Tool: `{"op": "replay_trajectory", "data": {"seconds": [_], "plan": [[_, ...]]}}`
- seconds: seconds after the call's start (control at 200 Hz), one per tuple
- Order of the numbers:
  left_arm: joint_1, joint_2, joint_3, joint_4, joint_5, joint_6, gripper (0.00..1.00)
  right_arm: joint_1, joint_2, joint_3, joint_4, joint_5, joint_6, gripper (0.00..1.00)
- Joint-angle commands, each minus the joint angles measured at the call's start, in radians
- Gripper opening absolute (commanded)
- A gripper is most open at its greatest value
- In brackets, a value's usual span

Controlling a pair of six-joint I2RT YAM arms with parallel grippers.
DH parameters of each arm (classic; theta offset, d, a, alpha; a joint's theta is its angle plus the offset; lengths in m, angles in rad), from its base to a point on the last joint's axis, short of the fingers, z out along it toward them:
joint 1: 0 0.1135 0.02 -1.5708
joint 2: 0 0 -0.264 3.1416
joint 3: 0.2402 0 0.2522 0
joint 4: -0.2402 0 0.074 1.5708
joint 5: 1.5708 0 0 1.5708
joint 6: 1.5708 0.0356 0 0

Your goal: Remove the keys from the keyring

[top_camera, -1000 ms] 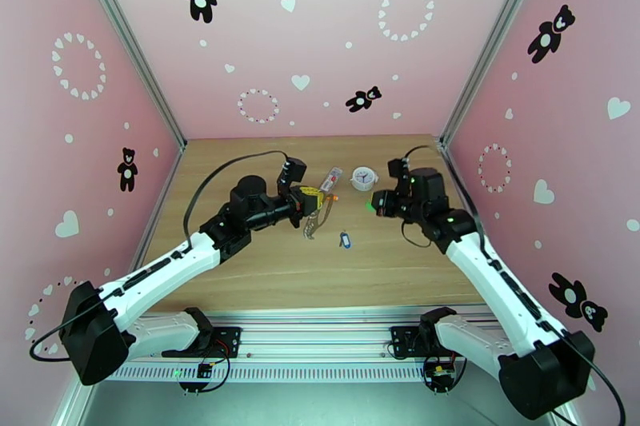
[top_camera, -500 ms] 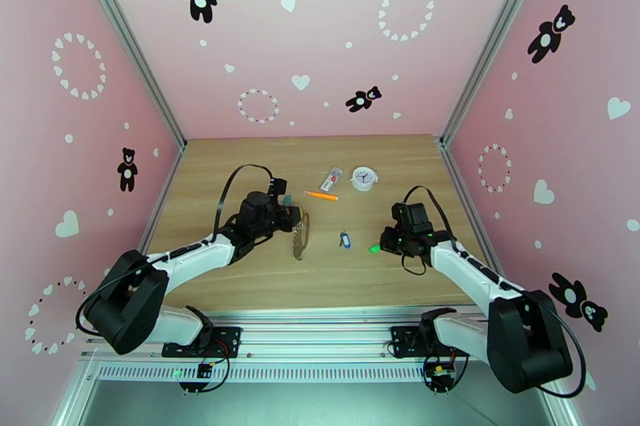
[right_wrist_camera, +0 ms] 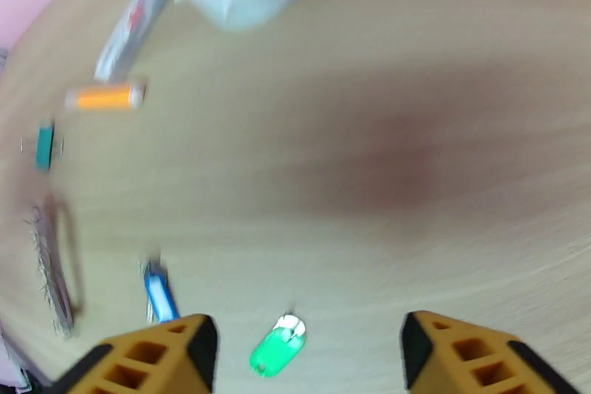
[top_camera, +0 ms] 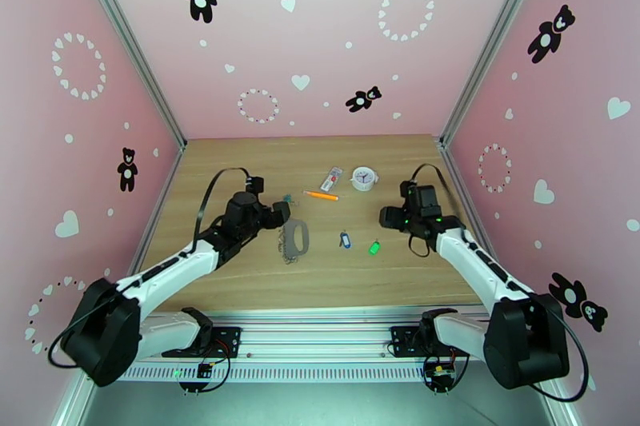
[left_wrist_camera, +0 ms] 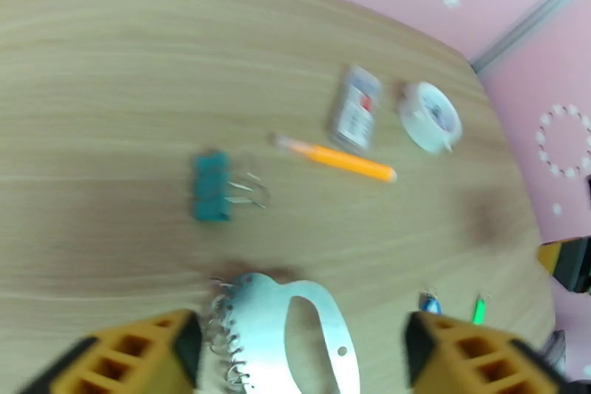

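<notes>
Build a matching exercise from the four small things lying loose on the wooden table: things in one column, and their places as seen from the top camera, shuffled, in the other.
Things:
1. small key with blue plastic head
2. small key with bright green plastic head
3. grey oval metal keyring
4. orange pen

Places:
A. leftmost of the four
B. rightmost of the four
C. farthest back
D. between the keyring and the green key

Pairs: 1-D, 2-B, 3-A, 4-C
</notes>
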Motion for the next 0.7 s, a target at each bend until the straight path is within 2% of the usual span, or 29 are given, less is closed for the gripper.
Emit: {"op": "replay_trajectory", "data": {"seconds": [0.0,0.045,0.1,0.155,0.21,0.29,0.33,0.4,0.435,0.485,0.536,0.626,0.671,0.696], "plan": [[0.094,-0.094,0.035,-0.175,-0.333,0.102,0.97,-0.048,0.041,-0.018,0.128,0.26,-0.163,0.88],[0.145,-0.115,0.005,-0.133,-0.41,0.158,0.99,-0.062,0.068,-0.086,0.278,0.278,-0.219,0.98],[0.223,-0.131,-0.04,-0.056,-0.446,0.215,0.99,-0.072,0.121,-0.178,0.491,0.255,-0.275,0.99],[0.278,-0.126,-0.111,0.075,-0.472,0.277,0.99,-0.087,0.196,-0.203,0.602,0.239,-0.28,0.99],[0.329,-0.09,-0.186,0.235,-0.443,0.336,0.99,-0.091,0.233,-0.156,0.576,0.198,-0.295,0.99],[0.354,0.014,-0.271,0.496,-0.37,0.417,0.99,-0.097,0.243,-0.231,0.81,0.038,-0.363,0.99],[0.355,0.079,-0.303,0.63,-0.337,0.45,0.99,-0.106,0.244,-0.211,0.762,0.0,-0.366,0.99],[0.364,0.204,-0.347,0.884,-0.268,0.486,0.99,-0.109,0.224,-0.244,0.803,-0.098,-0.401,0.99],[0.372,0.256,-0.326,0.884,-0.238,0.484,0.99,-0.109,0.205,-0.27,0.833,-0.161,-0.426,0.99],[0.382,0.311,-0.332,0.965,-0.205,0.495,0.98,-0.11,0.192,-0.284,0.843,-0.173,-0.434,0.99],[0.434,0.291,-0.341,0.924,-0.085,0.46,0.98,-0.114,0.201,-0.272,0.835,-0.158,-0.422,0.99],[0.455,0.347,-0.365,1.035,0.026,0.483,0.99,-0.118,0.231,-0.25,0.84,-0.221,-0.408,0.99],[0.455,0.334,-0.336,0.961,0.043,0.489,0.98,-0.114,0.244,-0.281,0.927,-0.296,-0.425,0.99],[0.456,0.337,-0.31,0.908,0.011,0.474,0.99,-0.099,0.254,-0.297,0.955,-0.278,-0.436,0.99]]}}
